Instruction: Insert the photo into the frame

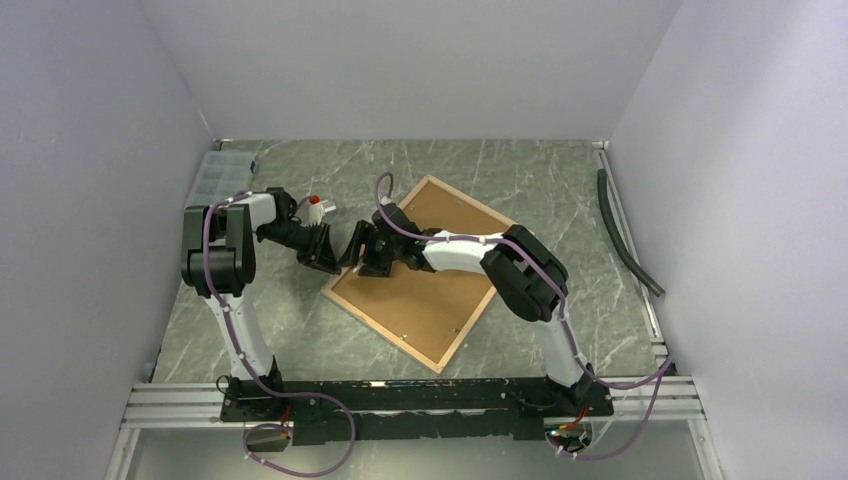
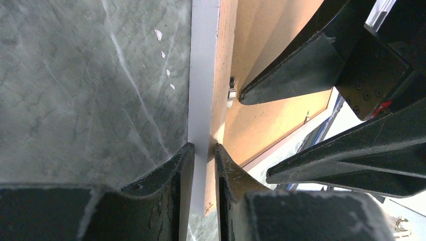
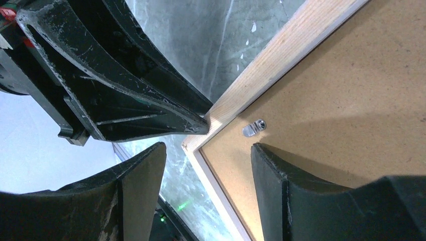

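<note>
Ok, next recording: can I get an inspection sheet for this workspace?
Surface: green-grey marbled table.
Job's things: frame lies back up, brown backing panel in it; photo, nothing seen.
Clutter: clear plastic box far left; black hose along the right edge.
Grippers: left gripper fingers straddle the frame's corner rim, contact unclear; right gripper open over a metal tab.
Cables: purple cables along both arms.
Surroundings: pale walls on three sides.

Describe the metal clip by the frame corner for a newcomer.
The frame lies back-up mid-table. At its left corner, where the left gripper pinches it, the clip is a small silver tab on the brown backing, one of several there.
</note>
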Action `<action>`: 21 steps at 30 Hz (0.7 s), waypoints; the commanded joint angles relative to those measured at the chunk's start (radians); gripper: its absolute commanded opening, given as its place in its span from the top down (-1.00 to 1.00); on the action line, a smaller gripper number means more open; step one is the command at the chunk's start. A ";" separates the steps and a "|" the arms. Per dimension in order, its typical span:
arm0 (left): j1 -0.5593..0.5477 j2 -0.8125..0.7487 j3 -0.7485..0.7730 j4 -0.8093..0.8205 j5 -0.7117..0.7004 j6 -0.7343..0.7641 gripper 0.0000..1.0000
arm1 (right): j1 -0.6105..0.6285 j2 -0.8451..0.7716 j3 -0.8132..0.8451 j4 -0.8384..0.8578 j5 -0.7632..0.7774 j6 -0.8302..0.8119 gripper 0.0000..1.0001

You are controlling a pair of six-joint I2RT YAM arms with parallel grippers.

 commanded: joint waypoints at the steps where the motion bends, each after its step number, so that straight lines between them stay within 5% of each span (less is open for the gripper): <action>1: -0.010 0.020 -0.019 0.034 -0.017 0.010 0.48 | 0.005 0.039 0.035 0.005 0.034 0.001 -0.33; 21: -0.010 0.022 -0.029 0.023 -0.006 0.027 0.57 | 0.005 0.083 0.091 -0.016 0.055 -0.005 -0.27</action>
